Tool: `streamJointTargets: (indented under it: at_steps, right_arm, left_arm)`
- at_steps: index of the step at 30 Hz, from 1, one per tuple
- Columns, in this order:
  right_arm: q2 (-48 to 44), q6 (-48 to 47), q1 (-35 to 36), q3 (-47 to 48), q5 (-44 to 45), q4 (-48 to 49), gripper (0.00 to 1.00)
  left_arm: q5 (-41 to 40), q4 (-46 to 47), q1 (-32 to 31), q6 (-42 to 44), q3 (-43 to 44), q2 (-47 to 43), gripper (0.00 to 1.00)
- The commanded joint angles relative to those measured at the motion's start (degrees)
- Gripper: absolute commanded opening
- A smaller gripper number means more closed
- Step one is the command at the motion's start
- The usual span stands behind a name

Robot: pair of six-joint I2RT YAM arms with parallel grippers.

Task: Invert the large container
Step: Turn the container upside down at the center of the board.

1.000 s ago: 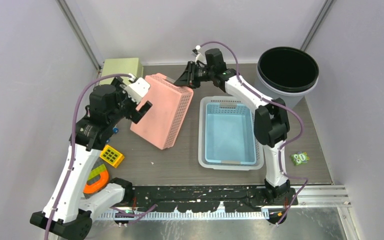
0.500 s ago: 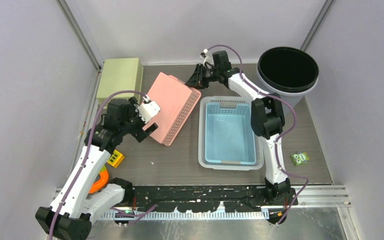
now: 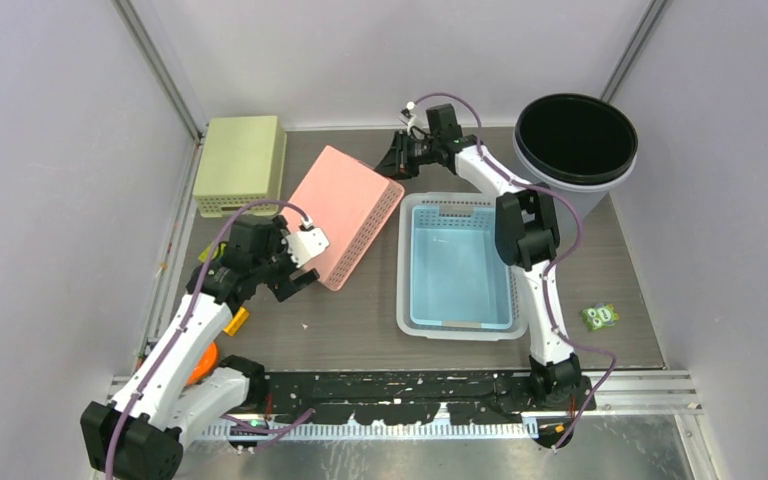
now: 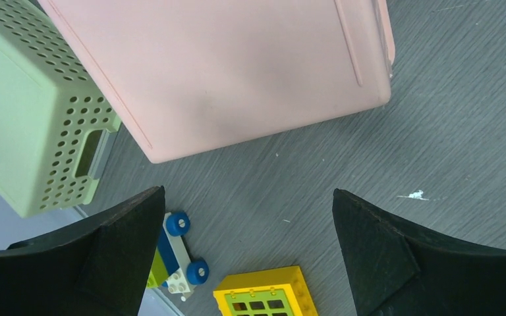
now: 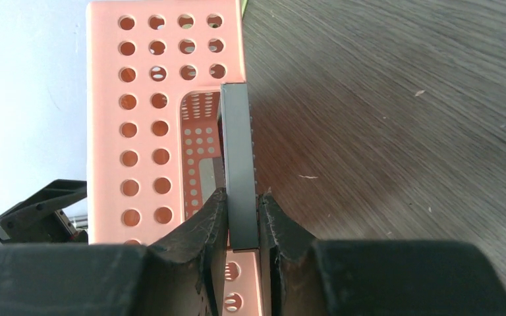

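Now the big pink plastic basket with holes (image 3: 345, 215) is bottom-up but tilted, its far end still held up off the dark wooden table (image 3: 360, 320), between the green holey box (image 3: 240, 165) and the blue plastic tub (image 3: 407, 260). The right gripper (image 5: 242, 197) pinches its far end tight, on the rim, I think. The left gripper (image 4: 248, 192) is wide open just beside the near corner, not touching.

Dark grey wood-grain tabletop (image 3: 360, 320). Far-left corner: pale green perforated plastic box (image 3: 240, 165). Just right of it, set at an angle: pink perforated plastic basket (image 3: 340, 210), solid bottom up. Centre: light blue rectangular plastic basket (image 3: 460, 270), open side up, close beside the pink one. Far-right corner: round grey bucket with black inside (image 3: 580, 190). By right edge: small green item (image 3: 599, 317), too small to identify. Along left edge: yellow windowed toy block (image 4: 263, 296), small brick car with blue wheels (image 4: 178, 253). Near-left corner: orange ring (image 3: 200, 362).
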Motion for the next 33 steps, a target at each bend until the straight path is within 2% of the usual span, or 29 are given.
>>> streamJointTargets:
  at_steps: [1,14,19,28,33]
  right_arm:
    - [1.3,-1.7,-0.5,3.4,-1.3,0.5,0.22]
    - [6.0,0.5,-2.0,6.2,-2.9,3.2,0.33]
    - [6.8,0.5,-2.1,6.7,-3.3,3.1,0.4]
    - [5.5,0.9,-4.2,6.7,-2.3,2.3,0.54]
    - [1.2,-7.5,-4.6,7.2,2.2,-4.8,0.55]
  left_arm:
    - [-0.6,4.5,0.2,2.6,-1.2,0.0,1.0]
    - [-4.7,18.4,0.2,1.8,-8.3,3.9,1.0]
    - [-5.6,23.4,0.2,0.6,-9.9,4.4,1.0]
    - [-3.3,23.9,0.3,0.0,-10.5,4.0,1.0]
    - [-2.8,23.1,0.2,-0.3,-10.3,3.0,1.0]
